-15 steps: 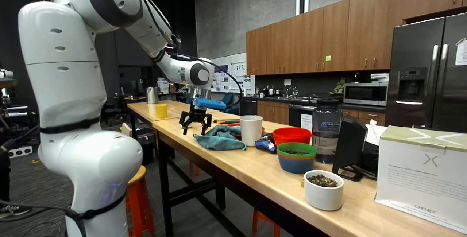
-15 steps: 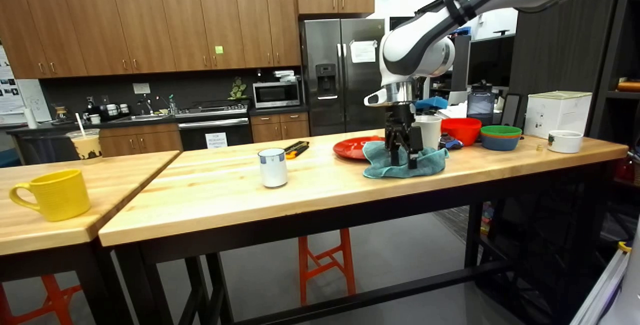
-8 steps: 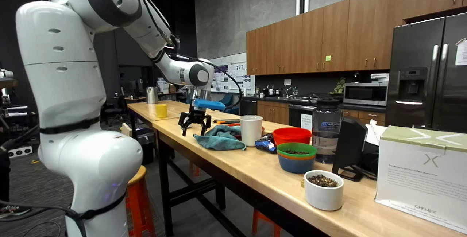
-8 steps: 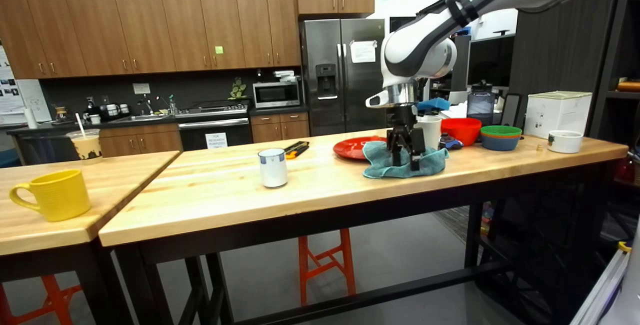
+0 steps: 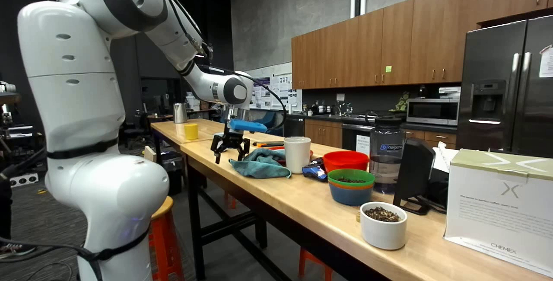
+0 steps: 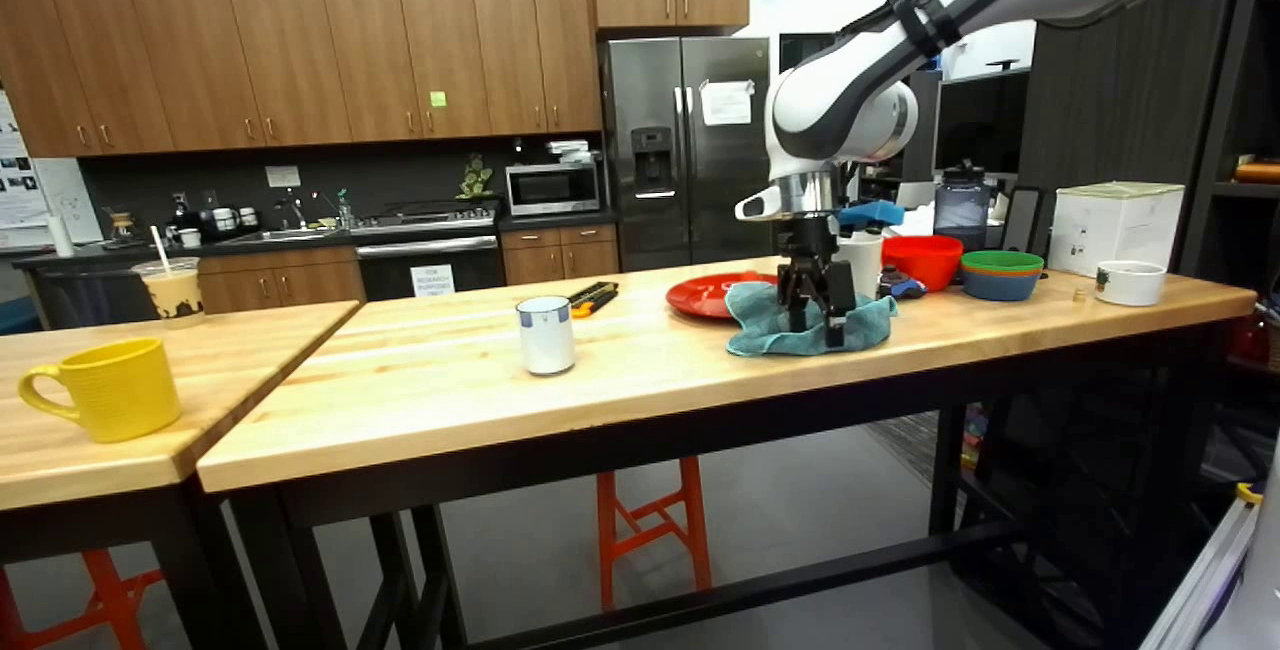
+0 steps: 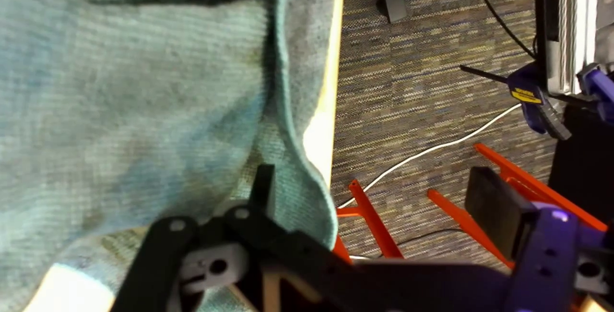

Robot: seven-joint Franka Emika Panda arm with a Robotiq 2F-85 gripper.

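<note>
Gripper (image 5: 229, 159) lower, near teal cloth (image 5: 261, 165)

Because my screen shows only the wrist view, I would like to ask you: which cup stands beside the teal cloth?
Observer: A white cup stands beside the teal cloth.
Operator: Thank you. Is there also some dish near the cloth?
Observer: Yes, a red plate, partly hidden by the cloth in an exterior view.
Operator: And is there some bowl past the cup?
Observer: Yes, the one nearest to the cup is a red bowl.

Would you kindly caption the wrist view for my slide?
Open gripper near a rumpled teal cloth by the table edge, carpeted floor below.
</note>
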